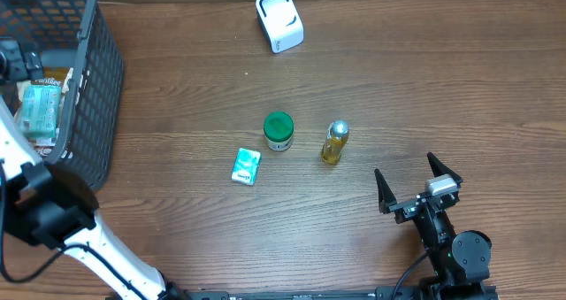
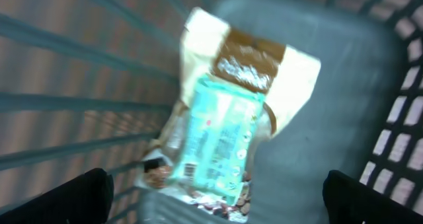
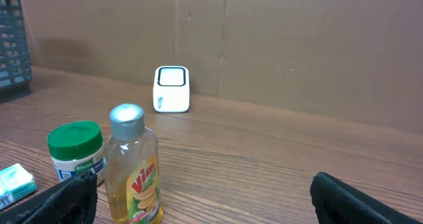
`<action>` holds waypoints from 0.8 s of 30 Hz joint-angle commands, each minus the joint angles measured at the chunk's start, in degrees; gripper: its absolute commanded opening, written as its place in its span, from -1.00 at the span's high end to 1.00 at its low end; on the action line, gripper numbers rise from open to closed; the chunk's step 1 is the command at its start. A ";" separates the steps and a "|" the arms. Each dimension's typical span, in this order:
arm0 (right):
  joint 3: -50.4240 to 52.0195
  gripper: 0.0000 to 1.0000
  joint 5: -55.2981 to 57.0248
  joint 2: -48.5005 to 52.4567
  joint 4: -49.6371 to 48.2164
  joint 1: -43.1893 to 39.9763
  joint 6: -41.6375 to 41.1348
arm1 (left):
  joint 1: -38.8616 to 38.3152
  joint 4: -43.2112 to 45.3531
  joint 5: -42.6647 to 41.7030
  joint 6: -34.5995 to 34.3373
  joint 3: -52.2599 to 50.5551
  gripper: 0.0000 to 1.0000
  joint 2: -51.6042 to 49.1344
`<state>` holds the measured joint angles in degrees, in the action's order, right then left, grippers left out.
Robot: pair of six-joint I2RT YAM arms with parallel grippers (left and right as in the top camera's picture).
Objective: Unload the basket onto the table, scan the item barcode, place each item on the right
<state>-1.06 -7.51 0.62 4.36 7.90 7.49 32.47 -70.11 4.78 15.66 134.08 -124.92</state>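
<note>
While my left arm is reaching over the dark mesh basket [image 1: 93, 79] at the far left of the worktop [image 1: 424, 79], that basket is holding a cream-and-brown pouch [image 2: 291, 65] with a teal packet [image 2: 218, 131] lying on top of it. A barcode is showing near the packet's lower end. My left end effector [image 2: 215, 194] is hanging above them, spread wide and released, its fingers [image 2: 66, 197] standing clear at either side of the packet. Out on the bare wood, the white scanner [image 1: 279, 20] is sitting near the far edge, well apart from everything else. The yellow bottle [image 1: 334, 142] with its silver cap and the green-lidded jar [image 1: 279, 132] are standing upright side by side in the middle, and a small teal box [image 1: 247, 166] is lying just beside the jar. My right end effector [image 1: 414, 180] is hovering near the bottle, fully spread, gripping nothing and touching nothing.
</note>
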 commanded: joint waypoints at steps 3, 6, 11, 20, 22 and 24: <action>0.61 -1.00 -0.09 -0.44 -0.22 -0.20 0.07 | -0.22 -0.52 -2.16 3.43 -2.05 -1.00 -6.38; 0.61 -1.00 -0.09 -0.46 -0.20 -0.20 0.07 | -0.20 0.50 1.25 3.69 -4.81 -1.00 -8.35; 0.61 -1.00 -0.09 -0.46 -0.22 -0.20 0.09 | 0.26 3.87 1.92 6.67 -10.67 -1.00 -8.52; 0.61 -1.00 -0.09 -0.44 -0.20 -0.20 0.09 | 2.23 5.92 1.75 6.64 -13.29 -0.99 -8.52; 0.61 -1.00 -0.09 -0.46 -0.20 -0.20 0.09 | 2.43 6.16 1.60 6.64 -13.29 -0.99 -8.52; 0.61 -1.00 -0.09 -0.44 -0.22 -0.20 0.07 | 2.43 6.73 1.55 6.60 -13.27 -1.00 -8.48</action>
<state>-1.06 -7.49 0.62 4.36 7.90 7.51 34.28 -64.12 6.04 21.23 121.21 -132.84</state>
